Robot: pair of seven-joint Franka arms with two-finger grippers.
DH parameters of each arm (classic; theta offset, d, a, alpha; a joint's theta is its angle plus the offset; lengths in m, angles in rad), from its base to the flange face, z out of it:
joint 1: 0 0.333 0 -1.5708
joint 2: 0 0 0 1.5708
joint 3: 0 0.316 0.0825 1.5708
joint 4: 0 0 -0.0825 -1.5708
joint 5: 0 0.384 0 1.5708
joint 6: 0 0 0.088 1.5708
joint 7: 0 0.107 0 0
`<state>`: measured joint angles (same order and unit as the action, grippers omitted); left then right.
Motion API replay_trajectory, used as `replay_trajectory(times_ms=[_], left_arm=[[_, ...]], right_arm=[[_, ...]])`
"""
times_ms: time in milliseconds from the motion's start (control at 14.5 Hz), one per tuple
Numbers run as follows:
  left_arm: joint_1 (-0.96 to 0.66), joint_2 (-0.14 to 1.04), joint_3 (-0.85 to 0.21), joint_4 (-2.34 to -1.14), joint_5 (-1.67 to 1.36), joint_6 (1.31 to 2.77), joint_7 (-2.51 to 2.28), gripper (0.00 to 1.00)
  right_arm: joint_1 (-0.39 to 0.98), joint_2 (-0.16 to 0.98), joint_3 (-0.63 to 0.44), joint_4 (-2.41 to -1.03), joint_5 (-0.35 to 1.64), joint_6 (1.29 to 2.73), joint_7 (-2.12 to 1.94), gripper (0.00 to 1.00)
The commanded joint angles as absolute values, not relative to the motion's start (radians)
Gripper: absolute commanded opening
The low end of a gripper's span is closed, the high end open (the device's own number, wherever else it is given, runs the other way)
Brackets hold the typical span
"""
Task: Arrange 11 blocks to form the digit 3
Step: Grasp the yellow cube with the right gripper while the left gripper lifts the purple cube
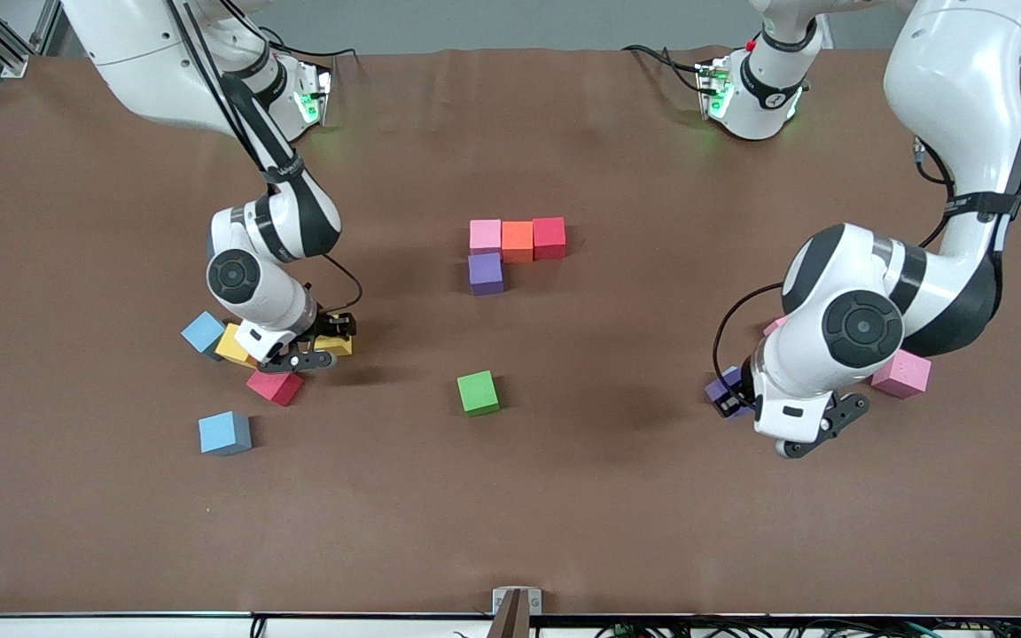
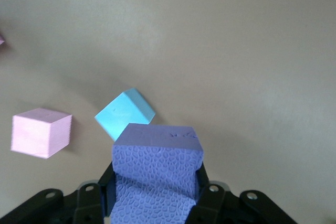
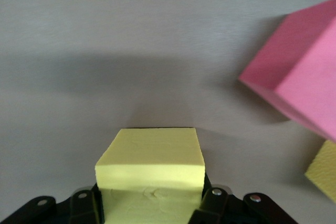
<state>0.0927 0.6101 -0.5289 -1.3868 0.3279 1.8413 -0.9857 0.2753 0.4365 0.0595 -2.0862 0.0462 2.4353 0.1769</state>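
A pink block (image 1: 485, 236), an orange one (image 1: 518, 241) and a red one (image 1: 549, 237) form a touching row at the table's middle. A purple block (image 1: 486, 273) touches the pink one on the side nearer the camera. My right gripper (image 1: 329, 341) (image 3: 151, 192) is shut on a yellow block (image 3: 149, 163), low at the right arm's end. My left gripper (image 1: 728, 394) (image 2: 156, 179) is shut on a second purple block (image 2: 157, 166) at the left arm's end. A green block (image 1: 478, 392) lies alone, nearer the camera than the row.
Beside the right gripper lie a light blue block (image 1: 203, 331), a yellow-orange block (image 1: 232, 344), a reddish-pink block (image 1: 275, 386) and another light blue block (image 1: 224, 433). By the left gripper are a pink block (image 1: 900, 374) (image 2: 41, 132) and a light blue block (image 2: 125, 113).
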Motion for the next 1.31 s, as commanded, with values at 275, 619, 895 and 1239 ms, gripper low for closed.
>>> replay_trajectory(times_ms=[275,619,895,1239], left_arm=[[0.084,0.591,-0.561,-1.407,0.304,1.786,-0.934,0.30],[0.077,0.591,-0.584,-1.405,0.304,1.786,-0.937,0.26],[0.077,0.591,-0.598,-1.407,0.302,1.786,-0.951,0.24],[0.077,0.584,-0.614,-1.407,0.302,1.786,-0.996,0.24]], right_arm=[[0.486,0.457,0.064,-1.872,0.055,2.260,0.434,0.31],[0.627,0.596,0.063,-1.717,0.055,2.267,0.595,0.31],[0.661,0.689,0.061,-1.619,0.052,2.281,0.595,0.31],[0.695,0.707,0.060,-1.618,0.054,2.327,0.594,0.31]])
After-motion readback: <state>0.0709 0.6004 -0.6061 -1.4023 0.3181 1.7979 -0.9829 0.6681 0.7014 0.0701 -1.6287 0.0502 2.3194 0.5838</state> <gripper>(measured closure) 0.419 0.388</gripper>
